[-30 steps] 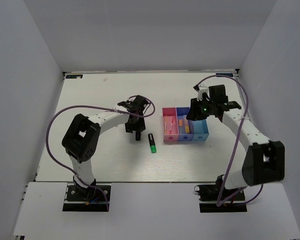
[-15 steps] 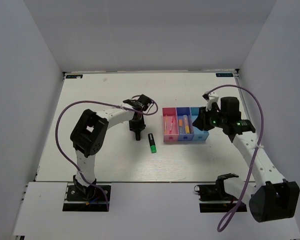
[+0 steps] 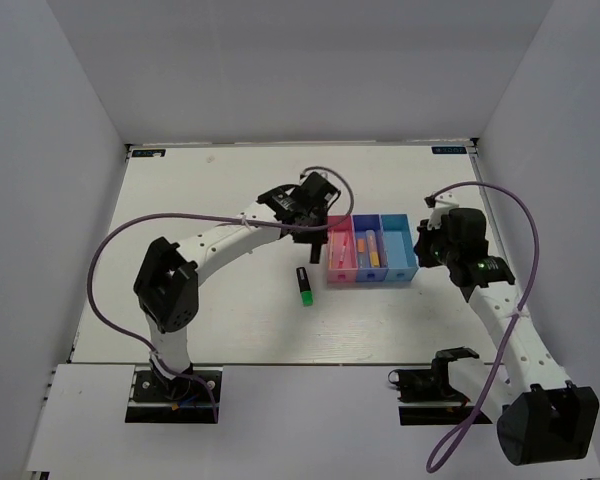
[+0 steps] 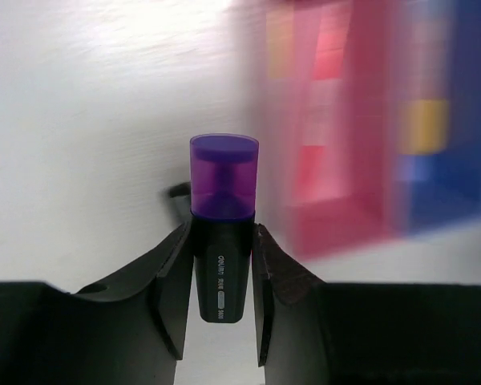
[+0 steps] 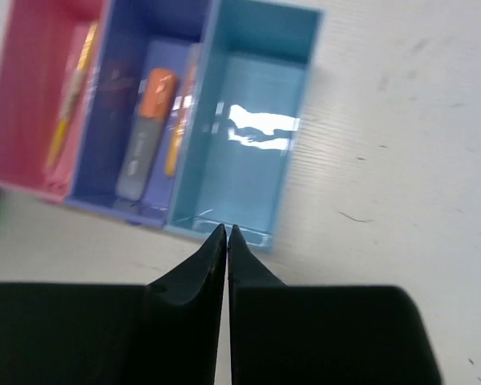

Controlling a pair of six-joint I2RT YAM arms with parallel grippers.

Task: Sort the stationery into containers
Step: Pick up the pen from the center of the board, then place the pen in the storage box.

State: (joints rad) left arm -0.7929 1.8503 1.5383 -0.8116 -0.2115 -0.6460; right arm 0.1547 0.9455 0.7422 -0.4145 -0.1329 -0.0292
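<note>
Now your left gripper (image 4: 222, 234) pinches the purple-capped marker (image 4: 224, 180).
It hangs over the middle of the table (image 3: 200, 310), just beside the pink bin (image 4: 337, 220); your right gripper (image 5: 227, 233), fingers pressed together and empty, sits beside the light blue bin (image 5: 298, 112).

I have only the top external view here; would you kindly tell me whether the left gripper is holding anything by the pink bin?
Observer: Yes. The left wrist view shows the left gripper shut on a black marker with a purple cap, with the cap end pointing away from the wrist.
Operator: Thank you. Is the right gripper carrying anything too?
Observer: No. In the right wrist view the right gripper is shut, with nothing in it.
</note>
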